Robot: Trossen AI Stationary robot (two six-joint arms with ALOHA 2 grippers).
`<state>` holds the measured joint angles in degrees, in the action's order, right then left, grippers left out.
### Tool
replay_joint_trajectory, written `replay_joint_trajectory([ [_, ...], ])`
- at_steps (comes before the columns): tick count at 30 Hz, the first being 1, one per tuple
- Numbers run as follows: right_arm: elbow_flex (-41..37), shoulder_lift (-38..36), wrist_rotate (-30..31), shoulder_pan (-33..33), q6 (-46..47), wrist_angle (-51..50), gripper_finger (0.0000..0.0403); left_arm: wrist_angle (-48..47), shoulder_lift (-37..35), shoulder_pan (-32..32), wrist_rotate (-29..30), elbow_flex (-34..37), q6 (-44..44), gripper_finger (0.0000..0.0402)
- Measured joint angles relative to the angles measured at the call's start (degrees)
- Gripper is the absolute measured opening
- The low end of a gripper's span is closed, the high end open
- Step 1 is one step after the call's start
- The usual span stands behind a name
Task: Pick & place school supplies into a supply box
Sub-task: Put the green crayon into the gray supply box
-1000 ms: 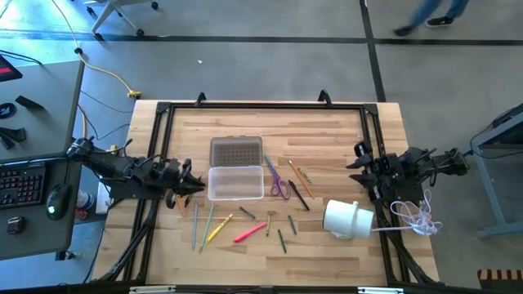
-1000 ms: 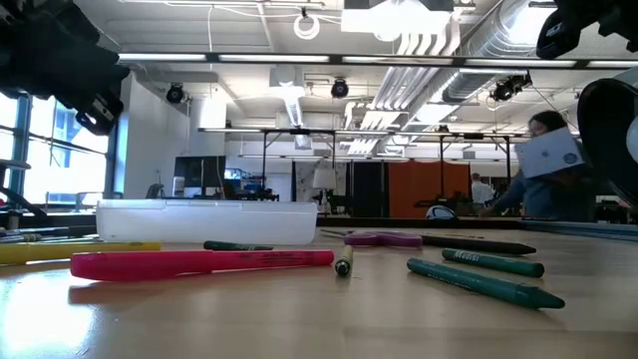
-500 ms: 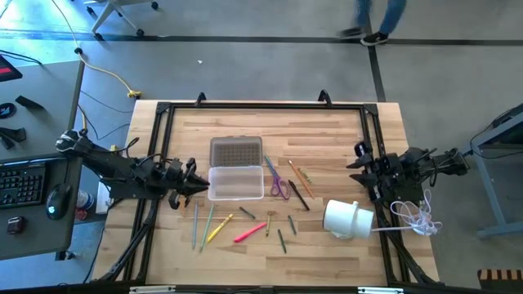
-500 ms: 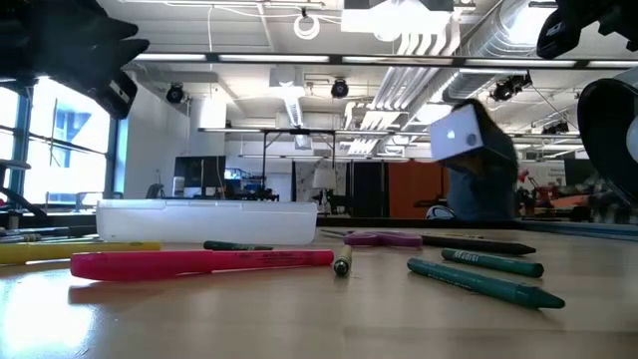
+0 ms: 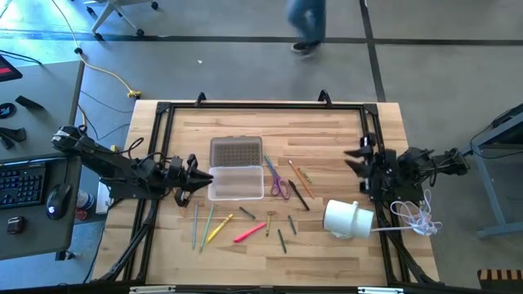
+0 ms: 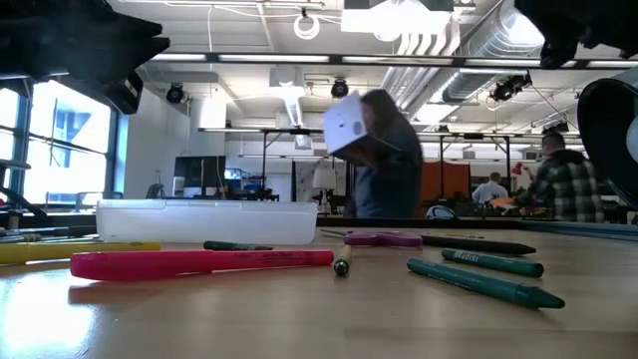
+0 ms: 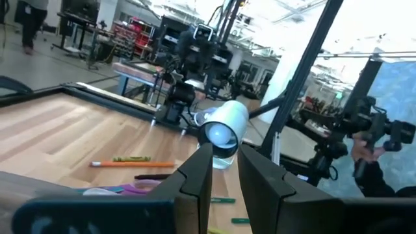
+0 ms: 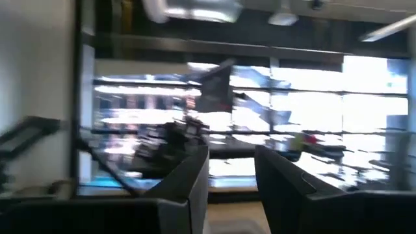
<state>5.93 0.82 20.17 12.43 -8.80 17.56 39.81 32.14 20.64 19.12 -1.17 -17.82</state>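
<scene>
while the high view looks straight down, the left gripper (image 5: 202, 175) hangs just beside the left end of the small clear plastic supply box (image 5: 235, 182), fingers parted, and the right gripper (image 5: 353, 163) waits near the table's right edge, empty. thin pens and pencils (image 5: 214, 226) lie scattered in front of the box. low view: a pink-red marker (image 6: 199, 262) lies before the box. left wrist view: the dark fingers (image 7: 198, 180) stand apart, released.
</scene>
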Motion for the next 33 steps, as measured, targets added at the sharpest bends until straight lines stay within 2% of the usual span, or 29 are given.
replay_joint_trajectory([
  [2, 0.0, 0.03, 5.59, -0.03, -2.16, -1.71, 0.0108, -0.11, 0.0, 0.0, -0.32, 0.0, -0.46, 0.0111],
  [4, 0.0, 0.75, 8.64, -0.2, -2.41, -2.7, 0.0108, -0.28, 0.0, 0.0, -0.49, 0.0, -0.85, 0.0111],
  [8, 0.02, 3.9, 8.92, -1.73, -0.38, -3.04, 0.0108, -1.12, 0.0, 0.0, -0.49, 0.0, -6.69, 0.0111],
  [11, 0.02, 7.61, 9.13, -3.87, 0.0, -1.61, 0.0108, -0.86, -0.01, 0.0, 0.49, 0.0, -7.47, 0.0111],
  [13, 0.02, 10.44, 8.34, -5.6, 2.21, -0.08, 0.0108, -0.8, -0.02, 0.0, 4.52, -0.02, -5.86, 0.0111],
  [18, 1.84, 18.43, 2.81, -9.82, 7.17, 0.2, 0.0108, -2.13, 0.0, -0.02, 19.33, -0.02, -5.0, 0.0111],
  [22, 5.91, 25.76, 3.64, -12.97, 7.66, -2.43, 0.0108, -2.36, -0.29, -0.04, 28.05, -0.62, -2.77, 0.0111],
  [25, 10.49, 31.39, 7.04, -15.68, 11.54, -8.14, 0.0108, -2.24, -0.92, -0.04, 32.2, -3.85, 4.39, 0.0111],
  [27, 13.85, 35.36, 7.08, -17.55, 13.83, -12.91, 0.0108, -2.27, -0.94, -0.04, 37.04, -6.84, 8.9, 0.0111],
  [30, 18.18, 42.06, 3.37, -20.05, 16.77, -18.65, 0.0108, -3.87, -0.92, -0.07, 43.44, -12.0, 16.11, 0.0111],
  [33, 21.36, 49.74, -1.87, -21.72, 20.9, -21.55, 0.0108, -8.88, -0.9, -0.07, 46.19, -16.68, 18.65, 0.0111],
])
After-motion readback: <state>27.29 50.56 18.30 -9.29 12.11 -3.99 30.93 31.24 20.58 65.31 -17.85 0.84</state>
